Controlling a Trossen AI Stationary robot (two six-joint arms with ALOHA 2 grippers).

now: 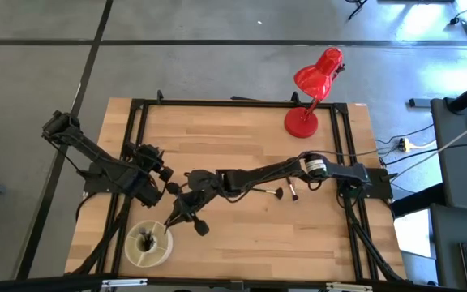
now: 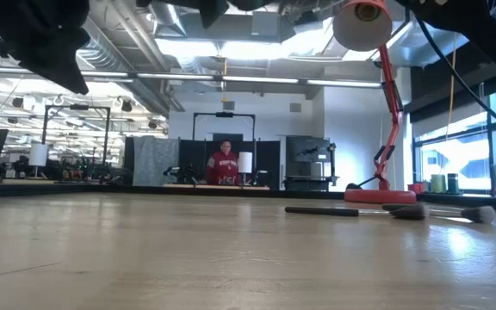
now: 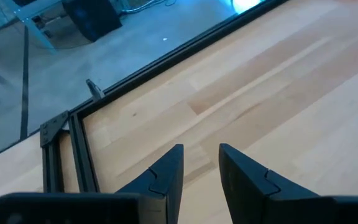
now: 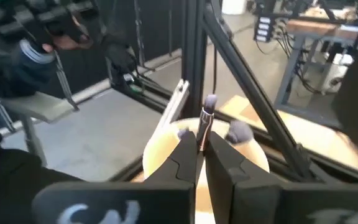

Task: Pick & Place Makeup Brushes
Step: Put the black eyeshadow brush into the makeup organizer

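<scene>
Your right gripper (image 4: pixel 199 149) is reaching across the table toward its front left, jaws pinching a makeup brush (image 4: pixel 205 121) above the pale round cup (image 1: pixel 148 244), which is already holding brushes. Your left gripper (image 3: pixel 201 165) is hovering near the left edge, jaws narrowly parted and holding nothing. Two brushes (image 1: pixel 289 192) are lying mid-table, bare wood around them.

- The high view looks straight down on the whole table (image 1: pixel 242 235) and both arms.
- The low view sits at the table's surface, facing level toward the red lamp (image 2: pixel 377 103) at its far edge; both views share that lamp (image 1: pixel 313 91).
- Each wrist view looks closely past its own fingers.
</scene>
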